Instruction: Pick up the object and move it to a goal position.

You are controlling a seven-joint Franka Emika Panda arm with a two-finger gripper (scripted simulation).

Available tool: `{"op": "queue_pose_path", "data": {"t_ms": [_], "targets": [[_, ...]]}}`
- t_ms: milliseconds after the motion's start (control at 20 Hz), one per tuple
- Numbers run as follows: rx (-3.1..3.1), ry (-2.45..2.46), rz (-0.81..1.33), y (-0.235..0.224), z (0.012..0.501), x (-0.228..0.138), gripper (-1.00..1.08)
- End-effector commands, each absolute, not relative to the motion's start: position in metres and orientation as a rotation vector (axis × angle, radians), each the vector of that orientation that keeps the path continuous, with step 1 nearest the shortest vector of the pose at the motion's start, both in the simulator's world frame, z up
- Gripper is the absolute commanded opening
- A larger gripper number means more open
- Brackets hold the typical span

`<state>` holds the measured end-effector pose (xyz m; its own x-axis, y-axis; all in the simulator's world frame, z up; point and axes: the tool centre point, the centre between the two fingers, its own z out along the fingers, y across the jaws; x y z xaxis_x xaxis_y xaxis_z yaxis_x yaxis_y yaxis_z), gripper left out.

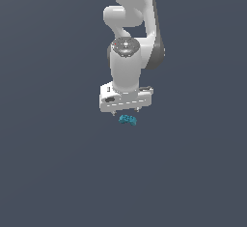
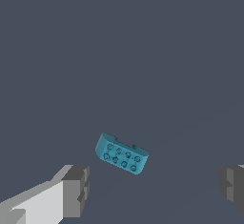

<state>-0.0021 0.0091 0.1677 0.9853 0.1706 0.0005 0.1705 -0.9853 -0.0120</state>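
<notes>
The object (image 1: 128, 120) is a tiny teal blocky piece with small studs on top, lying on the plain dark grey floor. It shows larger in the wrist view (image 2: 121, 153), tilted a little, studs facing the camera. My white gripper (image 1: 125, 110) hangs just above and slightly behind it, pointing down. In the wrist view the gripper (image 2: 155, 189) is open wide, with one grey fingertip (image 2: 76, 189) on each side of the frame, and the piece lies ahead of the gap, apart from both fingers. Nothing is held.
The white arm (image 1: 129, 37) rises behind the gripper toward the top of the exterior view. The dark grey floor (image 1: 58, 163) spreads flat all around with no other objects and no goal marker in view.
</notes>
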Motion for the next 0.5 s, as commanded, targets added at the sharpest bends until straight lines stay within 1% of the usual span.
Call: {"op": "queue_pose_path", "data": {"t_ms": [0, 450], "targets": [[-3.113, -0.352, 0.002, 0.009, 0.163, -0.004, 1.00], [-3.053, -0.744, 0.006, 0.009, 0.140, -0.013, 1.00]]}}
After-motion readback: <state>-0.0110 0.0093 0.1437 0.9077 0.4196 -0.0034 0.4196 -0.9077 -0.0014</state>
